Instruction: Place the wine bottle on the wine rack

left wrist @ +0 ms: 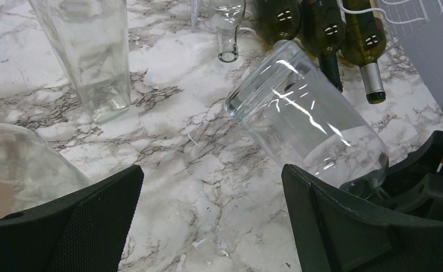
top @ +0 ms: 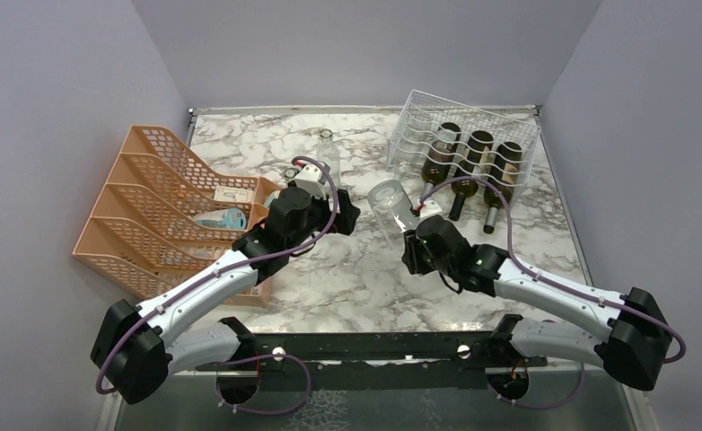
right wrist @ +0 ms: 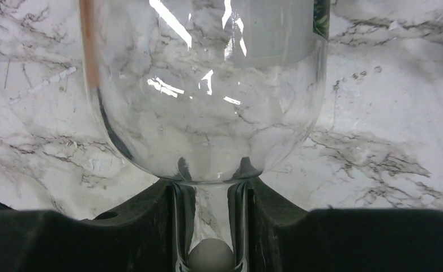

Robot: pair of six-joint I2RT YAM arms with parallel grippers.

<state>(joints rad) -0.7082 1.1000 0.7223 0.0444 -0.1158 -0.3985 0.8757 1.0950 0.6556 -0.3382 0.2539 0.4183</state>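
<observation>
1. The marble table (top: 347,269) carries all the items.
2. An orange mesh organizer (top: 150,206) sits at the left side, next to the left arm.
3. The wine rack (top: 473,109) (white wire, wavy rows) stands at the far right corner.
4. Three dark bottles (top: 478,157) lie side by side in the middle and right parts of the rack. Their necks stick out toward the near edge.
5. A tall clear bottle (left wrist: 89,56) stands upright on the table, just beyond the left gripper.
6. The wine bottle (top: 389,205) (clear glass) is between the two grippers, in front of the rack's left end and apart from it. Its long axis is tilted. The flat base points up and to the far left, and the neck points down toward the near right.
7. The right gripper (right wrist: 211,192) is clamped on the neck of the wine bottle, just below the shoulder, with one finger on each side.
8. The left gripper (left wrist: 211,215) has its jaws spread wide and grips nothing. The wine bottle is near its right finger.
</observation>
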